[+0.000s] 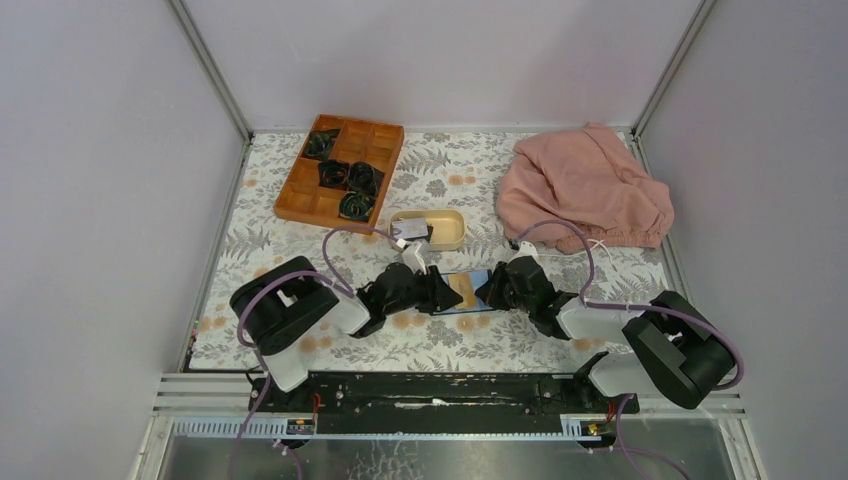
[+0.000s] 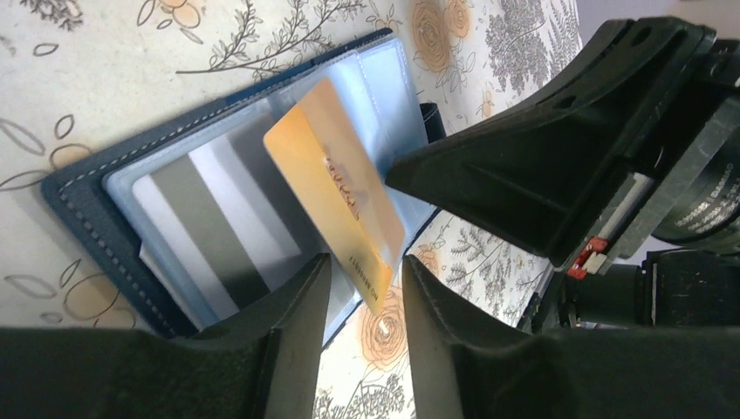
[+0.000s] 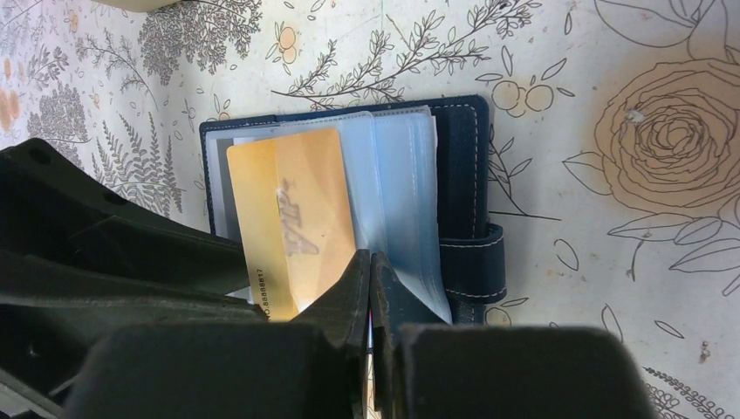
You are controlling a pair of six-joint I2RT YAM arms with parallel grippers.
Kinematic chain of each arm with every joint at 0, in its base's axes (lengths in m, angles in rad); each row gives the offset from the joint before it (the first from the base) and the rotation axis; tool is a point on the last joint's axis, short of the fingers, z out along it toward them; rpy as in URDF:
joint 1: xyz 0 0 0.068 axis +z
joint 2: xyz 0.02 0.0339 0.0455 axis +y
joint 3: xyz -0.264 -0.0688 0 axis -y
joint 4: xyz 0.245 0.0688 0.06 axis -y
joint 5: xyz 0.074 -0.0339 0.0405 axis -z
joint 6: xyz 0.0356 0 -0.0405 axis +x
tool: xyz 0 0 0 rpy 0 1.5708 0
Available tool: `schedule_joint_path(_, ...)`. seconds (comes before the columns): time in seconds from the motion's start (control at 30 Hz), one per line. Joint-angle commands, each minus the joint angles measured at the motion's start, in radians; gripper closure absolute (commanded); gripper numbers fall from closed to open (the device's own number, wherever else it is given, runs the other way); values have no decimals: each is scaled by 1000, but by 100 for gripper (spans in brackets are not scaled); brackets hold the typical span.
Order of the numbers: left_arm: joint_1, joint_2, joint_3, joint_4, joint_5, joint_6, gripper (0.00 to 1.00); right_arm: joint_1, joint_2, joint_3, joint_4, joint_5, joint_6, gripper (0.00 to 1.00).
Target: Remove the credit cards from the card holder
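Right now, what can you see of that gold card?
The gold card looks like glossy plastic, with raised VIP lettering and small numbers at one end of a long edge. It lies slantwise across the clear sleeves of the open navy card holder. Its numbered end lies between the left gripper's parted fingers; the shut right gripper sits beside it.

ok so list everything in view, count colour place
card holder: one, navy, open at table centre
gold card: one, gold, partly out of holder
sleeved card: at least one, grey-white, inside holder
dish: one, beige, beyond holder
dish cards: two seen, white and black
tray: one, brown wood, far left
coiled items: four, dark, in tray
cloth: one, pink, far right
table cover: one, floral
left hand: one, black, jaws apart around gold card's end
right hand: one, black, shut, tips at holder's sleeves
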Motion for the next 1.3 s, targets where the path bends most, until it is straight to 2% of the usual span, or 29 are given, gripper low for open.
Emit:
schedule_joint_path(0.0, 6, 52, 40, 29, 12, -7, 60, 3, 33, -33, -84, -1, -11, 100)
schedule_joint_path(0.2, 6, 36, 42, 2, -1, -17, 90, 3, 53, -26, -76, -10, -14, 100)
schedule_joint_path(0.3, 7, 12, 36, -10, -4, -18, 100, 2, 68, -25, -63, -16, -9, 100)
schedule_joint_path(0.47, 39, -60, -8, -25, -7, 4, 100, 2, 40, -27, -62, -23, -6, 100)
schedule_joint_path(0.6, 128, -150, -72, -55, 10, 45, 100, 3, -22, -33, -61, -38, -18, 100)
schedule_joint_path(0.77, 179, -247, -140, -24, 79, 65, 100, 3, -127, -57, 45, -153, -54, 100)
schedule_joint_path(0.83, 187, -257, -168, 55, 112, 38, 100, 3, -165, -80, 130, -228, -49, 93)
schedule_joint_path(0.93, 192, -228, -219, 275, 175, -47, 100, 3, -204, -108, 250, -318, -17, 69)
schedule_joint_path(0.97, 193, -208, -233, 360, 197, -80, 100, 3, -212, -118, 295, -338, -4, 64)
schedule_joint_path(1.1, 192, -72, -260, 716, 270, -222, 100, 3, -221, -137, 423, -368, 25, 59)
schedule_joint_path(1.27, 161, -45, -215, 722, 295, -238, 100, 3, -199, -109, 425, -388, 13, 59)
